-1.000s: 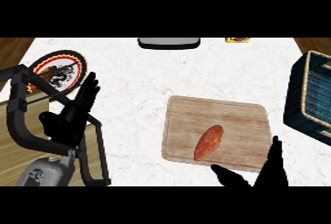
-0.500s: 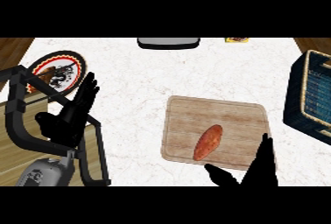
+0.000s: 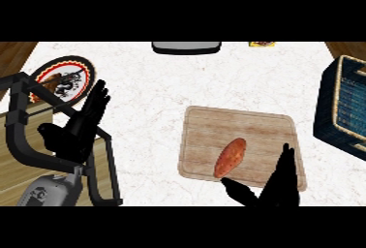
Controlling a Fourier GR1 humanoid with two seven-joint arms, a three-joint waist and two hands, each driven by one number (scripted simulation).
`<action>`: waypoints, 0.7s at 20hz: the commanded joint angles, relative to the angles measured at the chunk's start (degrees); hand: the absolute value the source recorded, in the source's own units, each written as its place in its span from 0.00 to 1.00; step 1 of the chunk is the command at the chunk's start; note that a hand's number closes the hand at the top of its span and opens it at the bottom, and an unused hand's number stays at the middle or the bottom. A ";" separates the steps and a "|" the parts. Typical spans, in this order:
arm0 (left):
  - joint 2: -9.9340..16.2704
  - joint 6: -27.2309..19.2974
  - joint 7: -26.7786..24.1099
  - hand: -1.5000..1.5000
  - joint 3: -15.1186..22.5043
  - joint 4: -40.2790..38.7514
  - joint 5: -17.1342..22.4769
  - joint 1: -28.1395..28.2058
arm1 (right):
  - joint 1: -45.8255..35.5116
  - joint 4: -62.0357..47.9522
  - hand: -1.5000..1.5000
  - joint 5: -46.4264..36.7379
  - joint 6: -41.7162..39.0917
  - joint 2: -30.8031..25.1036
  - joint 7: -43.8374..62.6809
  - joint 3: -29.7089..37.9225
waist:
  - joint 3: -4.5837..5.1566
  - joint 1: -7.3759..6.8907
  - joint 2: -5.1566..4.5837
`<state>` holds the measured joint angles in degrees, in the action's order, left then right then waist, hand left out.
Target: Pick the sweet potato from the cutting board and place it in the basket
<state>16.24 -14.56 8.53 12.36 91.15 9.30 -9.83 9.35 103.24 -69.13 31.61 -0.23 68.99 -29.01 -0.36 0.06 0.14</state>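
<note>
Reach step: our right robot hand, fingers straight, beside the orange oblong sweet potato on the pale wooden cutting board; next, curl around it. Left robot hand rests open.

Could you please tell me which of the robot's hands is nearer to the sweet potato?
Right. The right hand is open just beside the sweet potato, at its lower right; the left hand rests open far across the counter.
</note>
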 commanded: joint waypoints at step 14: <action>4.76 -2.17 0.33 0.50 -5.74 -1.99 -1.37 1.69 | -5.34 -12.36 0.00 4.07 5.93 0.22 9.57 3.66 | 0.36 -1.08 -0.27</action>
<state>16.57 -14.22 9.24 12.77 91.00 9.42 -10.35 5.83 93.71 -65.56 34.74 -0.19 68.73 -25.57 -0.30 -0.14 0.07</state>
